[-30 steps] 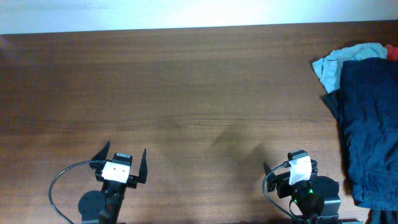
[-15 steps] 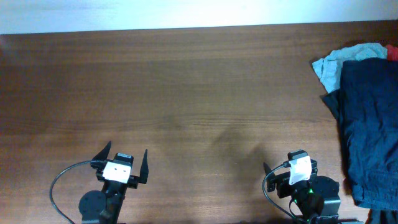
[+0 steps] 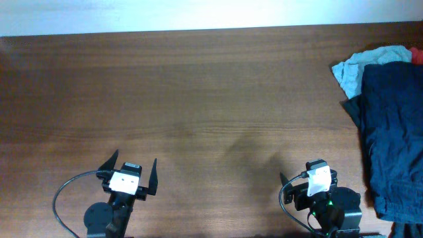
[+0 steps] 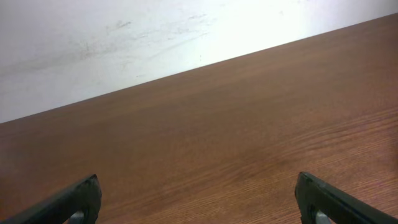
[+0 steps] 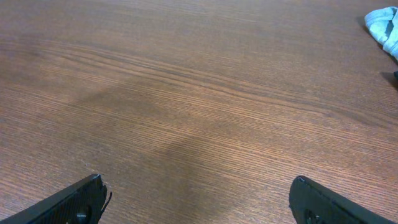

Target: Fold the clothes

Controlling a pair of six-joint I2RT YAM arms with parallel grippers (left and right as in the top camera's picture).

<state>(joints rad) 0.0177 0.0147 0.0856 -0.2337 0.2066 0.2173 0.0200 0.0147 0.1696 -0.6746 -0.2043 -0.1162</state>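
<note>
Lying heaped on table [image 3: 198,99], navy shorts [image 3: 396,132], pale shirt [image 3: 350,69] seemingly underneath

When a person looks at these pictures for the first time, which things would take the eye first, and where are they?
The dark navy shorts lie crumpled at the right edge of the table, partly over a pale blue shirt at the far right corner. The rest of the brown table stretches wide, and the left tool and right tool sit open at the near edge, holding nothing.
</note>
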